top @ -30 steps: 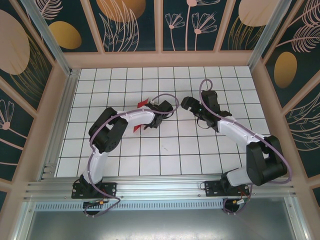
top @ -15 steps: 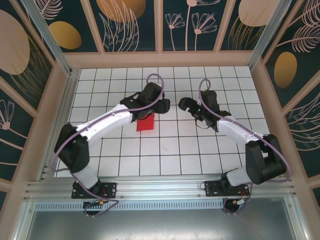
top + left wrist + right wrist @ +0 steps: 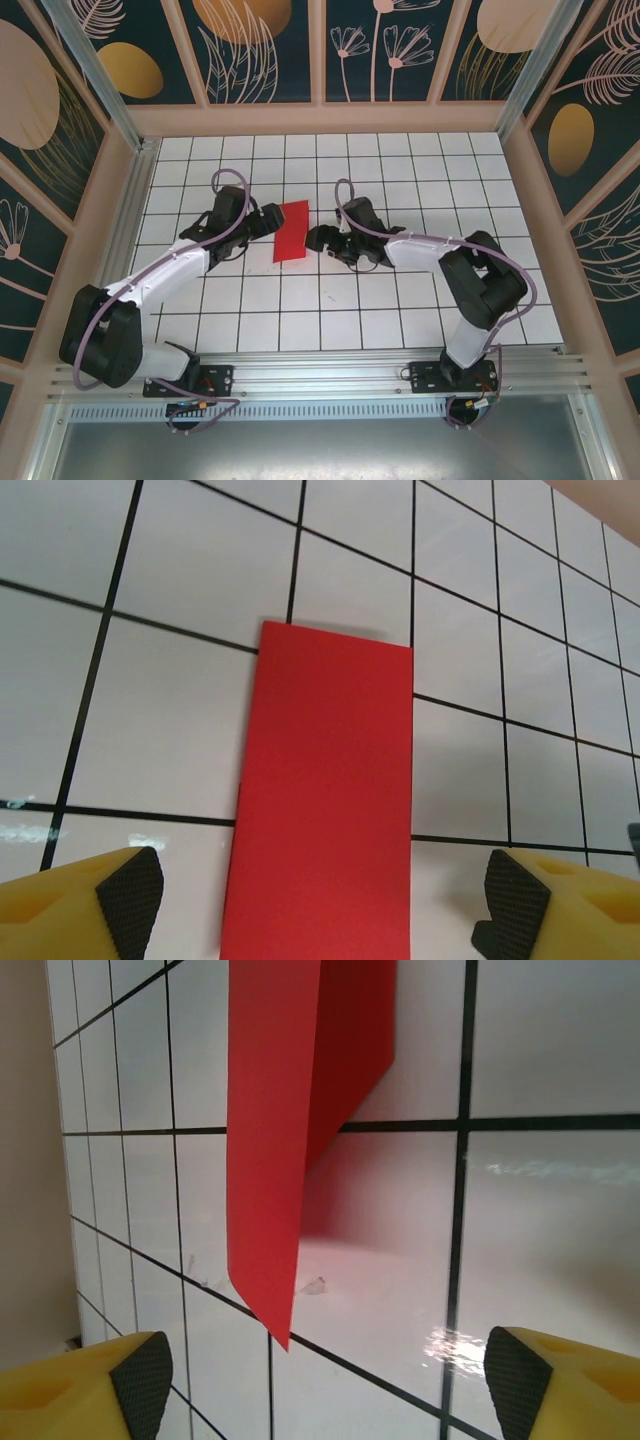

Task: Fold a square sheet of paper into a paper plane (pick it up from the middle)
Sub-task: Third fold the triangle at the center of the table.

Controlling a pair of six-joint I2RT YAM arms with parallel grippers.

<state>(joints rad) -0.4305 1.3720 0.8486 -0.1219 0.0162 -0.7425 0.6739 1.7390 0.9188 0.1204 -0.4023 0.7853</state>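
1. The red sheet of paper (image 3: 291, 231) is lying on the white gridded desk (image 3: 400, 310), about mid-width and a bit toward the far side. It's folded in 2, so it looks like a narrow rectangle instead of a square.
2. My left gripper (image 3: 265, 222) sits just beside the paper's left long edge in the top view. On its wrist cam the 2 yellow fingers with black pads (image 3: 130, 885) are spread wide. The paper lies on the tiles in the gap between them and runs on ahead. It isn't clamped on anything.
3. My right gripper (image 3: 316, 238) is just beside the opposite long edge, down toward the near half of the paper. Its fingers are also spread apart, with nothing but bare shiny tile between them on its wrist cam.
4. That same wrist cam shows the fold isn't lying flat. The top layer is tilted up off the lower one, and there's a reddish shadow on the tile under it.
5. I honestly can't tell from above whether either gripper is actually touching the paper's edge.
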